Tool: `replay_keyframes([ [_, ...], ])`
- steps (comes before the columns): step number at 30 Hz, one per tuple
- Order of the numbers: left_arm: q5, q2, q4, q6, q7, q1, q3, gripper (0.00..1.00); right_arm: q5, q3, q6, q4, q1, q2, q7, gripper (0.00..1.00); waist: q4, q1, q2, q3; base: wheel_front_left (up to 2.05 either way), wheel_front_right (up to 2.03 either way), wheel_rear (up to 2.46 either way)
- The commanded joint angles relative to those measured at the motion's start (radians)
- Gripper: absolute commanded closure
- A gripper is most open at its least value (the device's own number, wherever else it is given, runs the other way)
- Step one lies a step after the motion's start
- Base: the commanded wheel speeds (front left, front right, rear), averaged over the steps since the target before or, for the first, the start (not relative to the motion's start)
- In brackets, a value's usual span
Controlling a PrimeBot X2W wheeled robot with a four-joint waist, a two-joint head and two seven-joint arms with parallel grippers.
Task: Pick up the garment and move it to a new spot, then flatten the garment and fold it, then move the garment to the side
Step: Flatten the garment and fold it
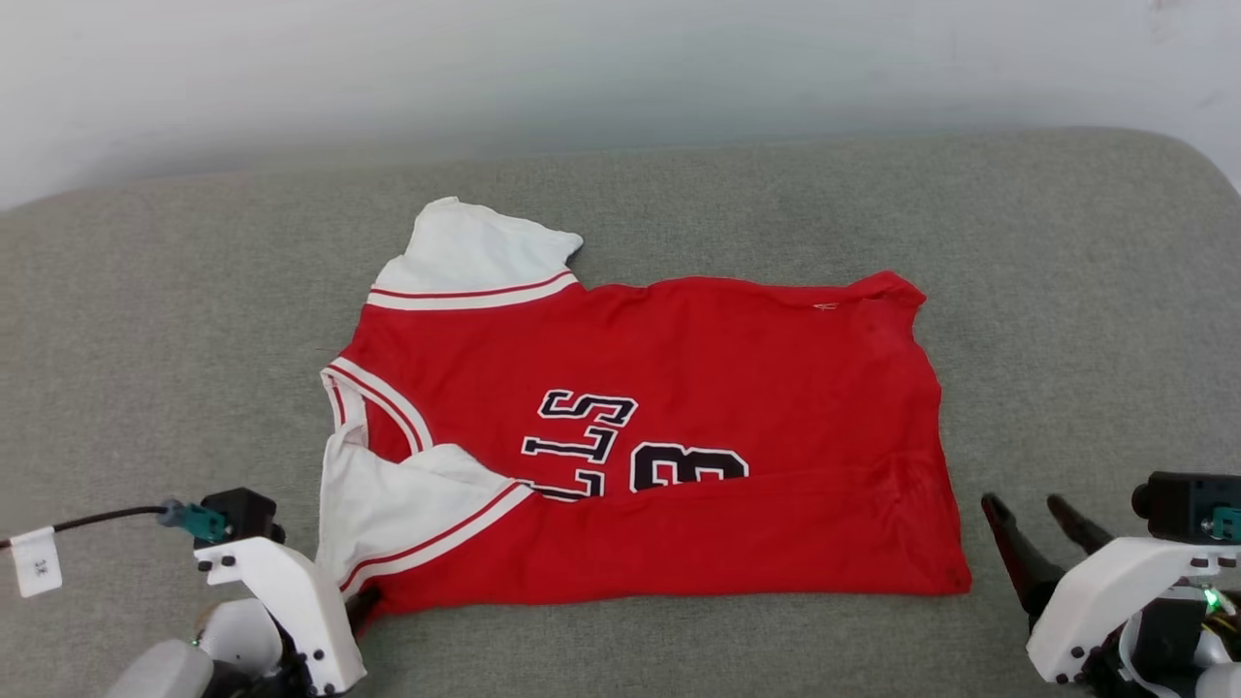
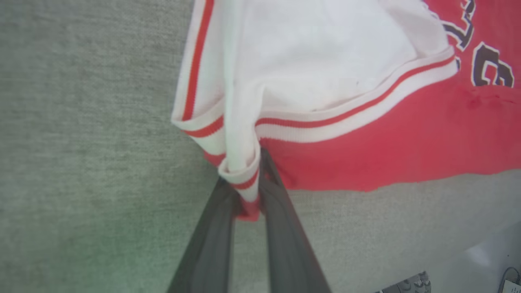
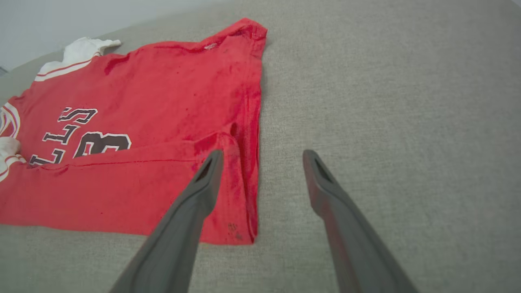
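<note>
Grey cushion (image 1: 1066, 291) carries shirt (image 1: 727, 368), lying flat mid-cushion, near side folded over toward the middle. My left gripper (image 2: 244, 175) pinches white sleeve (image 2: 325, 61) cuff at shirt's front-left corner. My right gripper (image 3: 262, 156) spread wide, just beside hem at front-right corner.

We cannot read the dark print (image 1: 620, 446) on the bright red soft T-shirt (image 1: 737, 349) whole: a folded-up strip along its near edge covers the print's near part. In the left wrist view, the dark fingertips (image 2: 273, 179) of the left gripper (image 2: 244, 191) vanish into the white striped sleeve hem (image 2: 240, 175). The mark on the small white tag (image 1: 36, 560) by the grey fabric cushion's (image 1: 145, 320) near left corner is too small to read.
</note>
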Motion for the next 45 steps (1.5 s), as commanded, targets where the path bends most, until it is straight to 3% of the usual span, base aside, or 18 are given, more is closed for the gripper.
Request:
replay_keyframes([
  [1, 0.010, -0.026, -0.005, 0.003, -0.010, 0.034, -0.021, 1.00, 0.023, -0.003, 0.000, 0.010, 0.005, -0.010, 0.052, 0.00, 0.014, 0.0000, 0.0000, -0.013, 0.00, 0.00, 0.00],
  [8, 0.052, -0.025, -0.111, 0.031, -0.101, 0.044, 0.000, 1.00, 0.061, 0.004, 0.000, 0.102, -0.040, -0.037, 0.317, 0.00, 0.057, 0.0000, 0.0000, -0.017, 0.00, 0.00, 0.00],
  [17, 0.083, -0.081, -0.210, 0.088, -0.191, 0.071, -0.002, 1.00, 0.059, 0.052, 0.000, 0.278, -0.122, 0.003, 0.427, 0.00, 0.092, 0.0000, 0.0000, 0.009, 0.00, 0.00, 0.00],
  [18, 0.090, -0.088, -0.213, 0.094, -0.200, 0.075, -0.005, 1.00, 0.060, 0.058, 0.000, 0.297, -0.126, 0.009, 0.437, 0.16, 0.093, 0.0000, 0.0000, 0.009, 0.00, 0.00, 0.00],
  [19, 0.093, -0.095, -0.216, 0.099, -0.206, 0.079, -0.008, 1.00, 0.063, 0.062, 0.000, 0.308, -0.129, 0.015, 0.443, 0.61, 0.095, 0.0000, 0.0000, 0.010, 0.00, 0.00, 0.00],
  [20, 0.094, -0.102, -0.217, 0.099, -0.212, 0.082, -0.011, 1.00, 0.066, 0.065, 0.000, 0.317, -0.134, 0.018, 0.450, 1.00, 0.096, 0.0000, 0.0000, 0.010, 0.00, 0.00, 0.00],
  [32, 0.135, -0.080, -0.241, 0.132, -0.250, 0.130, -0.021, 1.00, 0.073, 0.051, 0.000, 0.203, -0.116, -0.044, 0.423, 1.00, 0.086, 0.0000, 0.0000, -0.063, 0.00, 0.00, 0.00],
  [42, 0.119, -0.019, -0.304, 0.221, -0.220, 0.291, -0.005, 1.00, 0.084, 0.011, 0.000, 0.071, 0.094, -0.036, 0.472, 1.00, 0.074, 0.0000, 0.0000, -0.151, 0.00, 0.00, 0.00],
  [45, 0.086, -0.030, -0.295, 0.217, -0.205, 0.332, -0.009, 1.00, 0.086, 0.015, 0.000, 0.074, 0.126, -0.026, 0.471, 1.00, 0.067, 0.0000, 0.0000, -0.155, 0.00, 0.00, 0.00],
])
